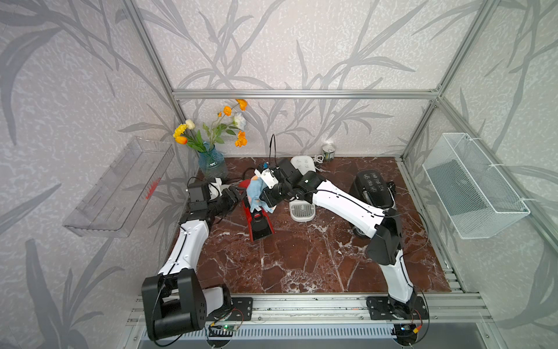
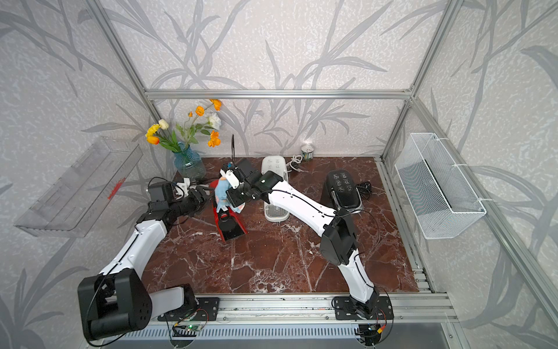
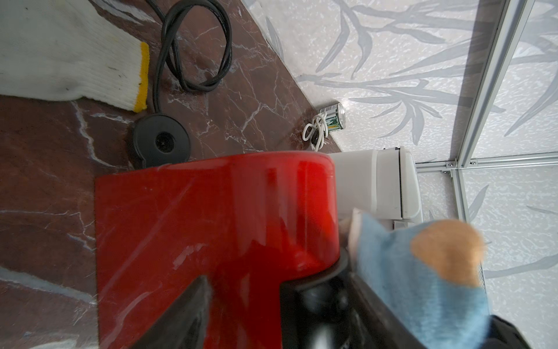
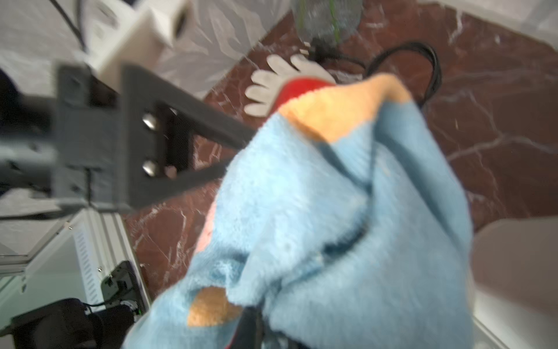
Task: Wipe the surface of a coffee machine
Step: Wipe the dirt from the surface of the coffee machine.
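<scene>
The red-brown marble worktop (image 1: 302,266) carries everything. The right arm (image 1: 347,205) stretches from its near-right base across to left of centre, elbow high. The left arm (image 1: 187,244) rises from the near-left base and turns right at the wrist. A black coffee machine (image 1: 373,187) stands far right, the white icons on its top too small to read. A white coffee machine (image 1: 302,211) stands at the centre.

The red coffee machine (image 1: 259,225) stands left of centre. The left gripper (image 1: 240,195) has its fingers set wide astride the red body. The right gripper (image 1: 262,196) is clamped on a blue cloth (image 1: 255,193) with orange patches, which is draped over the machine's top. The label on the blue glass vase (image 1: 211,164) and the print on the can (image 1: 328,152) are illegible.
</scene>
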